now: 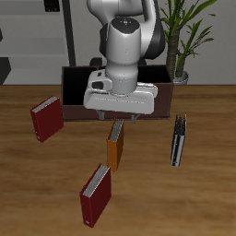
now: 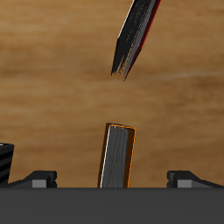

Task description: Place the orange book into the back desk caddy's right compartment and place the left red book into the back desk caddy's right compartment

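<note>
The orange book stands upright on the table's middle, in front of the back desk caddy. My gripper is open just above the book's top edge, with the jaws spread wide on either side. In the wrist view the orange book sits between my fingertips, apart from both. The left red book stands beside the caddy's left end; it does not show in the wrist view. My arm hides only the middle of the caddy, so its compartments show on either side.
The other red book stands near the table's front edge. A thin black-and-grey book stands on the orange book's other side, its edge showing in the wrist view. A potted plant stands behind the caddy.
</note>
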